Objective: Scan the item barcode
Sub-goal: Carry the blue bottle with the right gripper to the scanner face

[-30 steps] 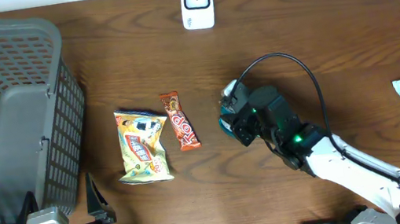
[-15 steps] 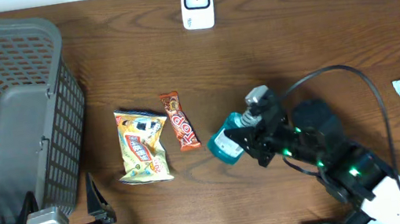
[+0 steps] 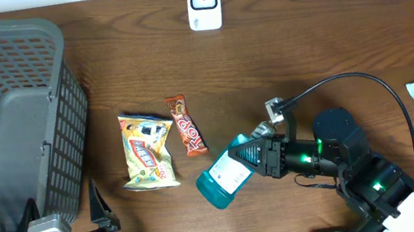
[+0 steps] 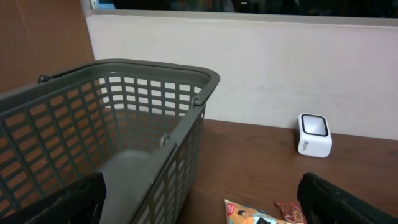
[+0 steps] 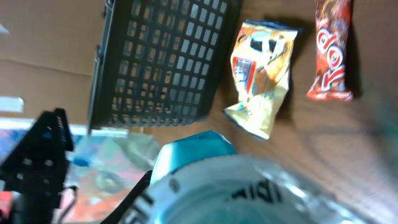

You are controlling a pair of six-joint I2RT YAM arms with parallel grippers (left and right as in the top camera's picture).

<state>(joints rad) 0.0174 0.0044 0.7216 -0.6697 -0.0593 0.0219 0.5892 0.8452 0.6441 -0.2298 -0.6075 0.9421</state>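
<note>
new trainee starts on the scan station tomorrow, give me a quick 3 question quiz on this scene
1. What do the right fingers grip? A) a mug B) a teal bottle C) a sponge
2. True or false: the left fingers stand open and empty.
3. How many snack packs lie on the table between the basket and the bottle?
Key: 1 B. 2 true. 3 two: the yellow snack bag and the candy bar.
</note>
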